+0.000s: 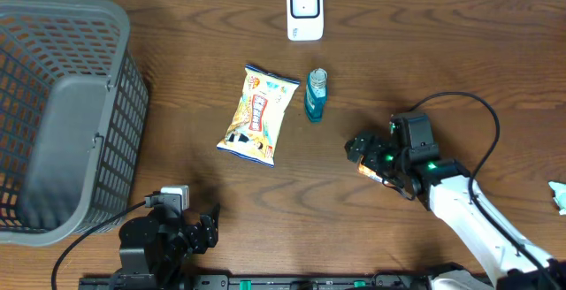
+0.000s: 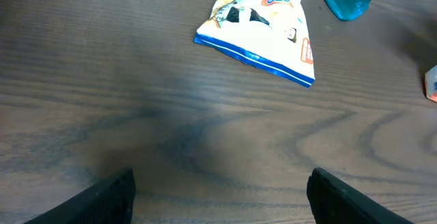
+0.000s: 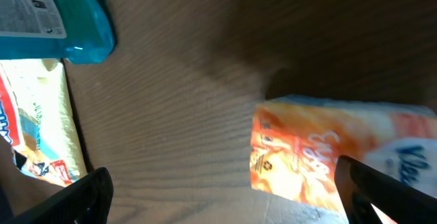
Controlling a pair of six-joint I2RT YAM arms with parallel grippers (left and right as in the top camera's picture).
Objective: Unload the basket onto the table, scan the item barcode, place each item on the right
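desk (image 1: 177, 87): dark wood grain showing | white scanner (image 1: 305, 11) sitting at far edge | snack bag (image 1: 258, 113) and blue bottle (image 1: 316, 94) lying side by side mid-desk | orange pack (image 3: 321, 156) lying flat beneath one of 2 right fingers (image 3: 389, 193), spreading wide, nothing pinched | left fingers (image 2: 102, 198) hanging spread apart near grey basket (image 1: 62, 113)
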